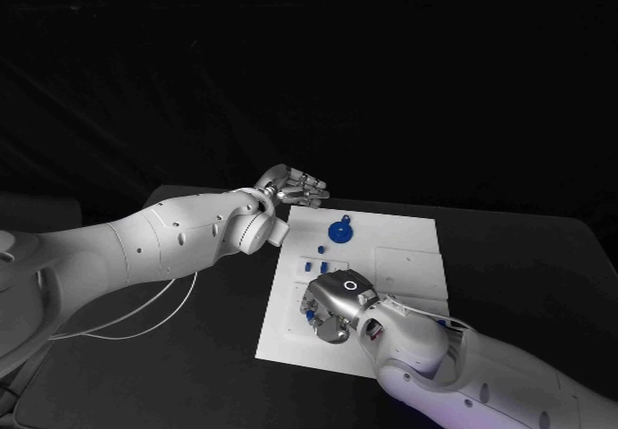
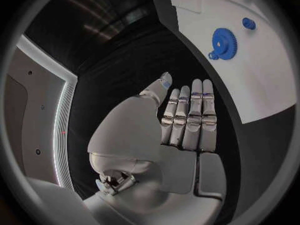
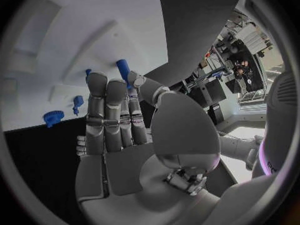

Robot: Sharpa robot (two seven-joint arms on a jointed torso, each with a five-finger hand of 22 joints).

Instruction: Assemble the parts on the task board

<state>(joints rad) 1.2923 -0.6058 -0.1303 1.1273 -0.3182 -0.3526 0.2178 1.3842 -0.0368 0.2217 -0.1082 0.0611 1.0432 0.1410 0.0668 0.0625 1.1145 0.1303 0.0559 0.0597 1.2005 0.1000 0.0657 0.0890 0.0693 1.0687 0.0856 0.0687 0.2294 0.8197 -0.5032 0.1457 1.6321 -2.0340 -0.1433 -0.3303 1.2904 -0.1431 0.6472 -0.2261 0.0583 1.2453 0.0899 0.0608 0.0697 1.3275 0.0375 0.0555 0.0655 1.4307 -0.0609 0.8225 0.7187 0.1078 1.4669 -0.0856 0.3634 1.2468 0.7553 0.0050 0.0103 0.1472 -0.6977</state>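
The parts are small blue pieces that look like hard plastic, so they are probably light, stiff and a little slippery for metal fingers; a careful pinch at the sides, or at the rim of the toothed one, seems the best hold. The blue gear [image 1: 338, 232] has a round toothed shape with a small knob beside it, and it lies on the far part of the white task board [image 1: 413, 237], which rests in the middle of the black table [image 1: 541, 259]. Several smaller blue pieces [image 1: 315, 264] stand nearer, at the left side of the board. The right hand [image 1: 338, 308] is over the near left part of the board, its fingers straight and close together beside a blue peg [image 3: 123, 67], which it holds between thumb and fingers. The left hand [image 1: 291, 186] hovers just beyond the far left corner of the board, fingers extended side by side, holding nothing.
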